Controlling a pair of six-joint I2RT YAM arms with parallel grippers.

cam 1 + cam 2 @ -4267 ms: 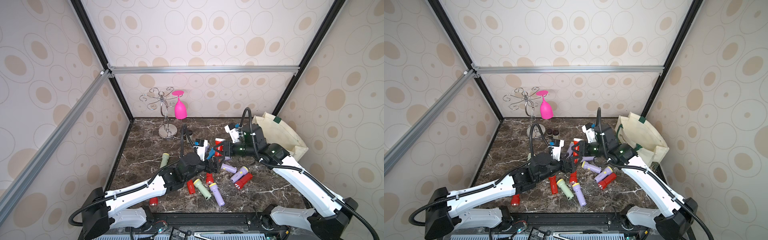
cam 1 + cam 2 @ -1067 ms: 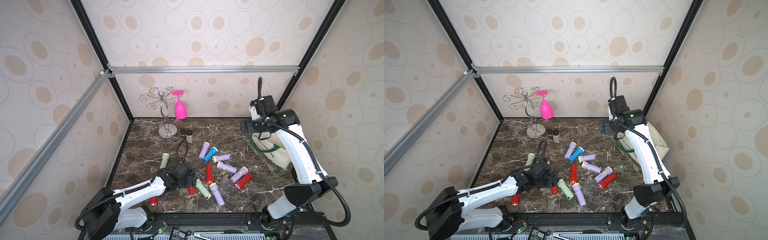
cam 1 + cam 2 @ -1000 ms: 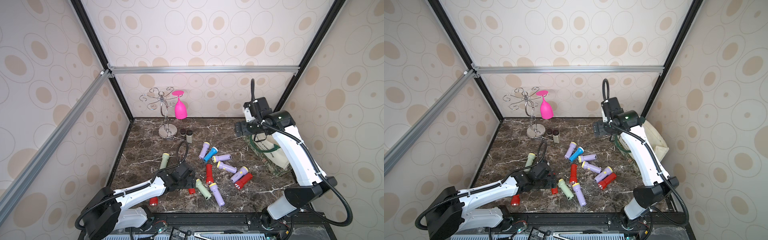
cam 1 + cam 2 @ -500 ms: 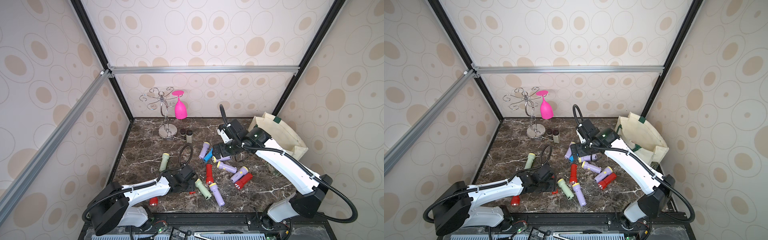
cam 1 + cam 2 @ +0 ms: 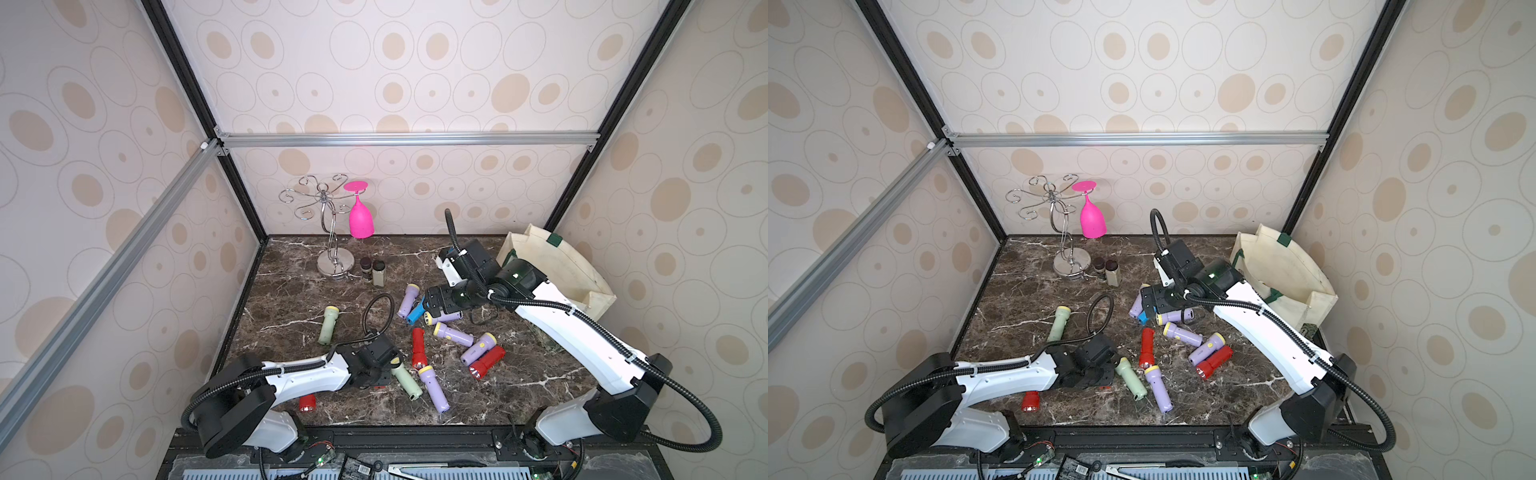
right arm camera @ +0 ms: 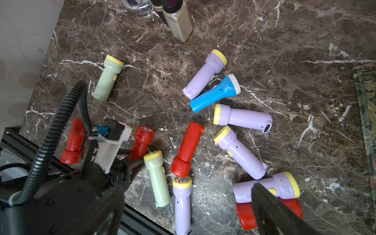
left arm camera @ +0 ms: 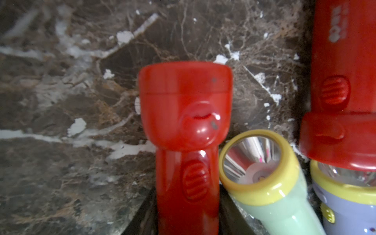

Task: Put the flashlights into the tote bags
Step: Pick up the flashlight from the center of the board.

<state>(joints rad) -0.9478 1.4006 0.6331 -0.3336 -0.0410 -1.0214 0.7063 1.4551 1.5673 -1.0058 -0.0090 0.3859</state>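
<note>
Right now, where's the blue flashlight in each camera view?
Both top views: blue flashlight mid-table, partly covered.
Left wrist: not in it.
Right wrist: near the picture's centre, fully visible.
Landmark: the lilac flashlight lying beside it, in all but the left wrist view.

Clustered flashlights (image 5: 453, 334); bare marble (image 5: 291, 286) beside

Brown white-veined marble desk (image 6: 284, 61); red flashlight (image 7: 184, 126), blue flashlight (image 6: 215, 95), lilac flashlight (image 6: 242, 118); cream tote bag (image 5: 552, 266), dark green straps (image 5: 554, 240)
</note>
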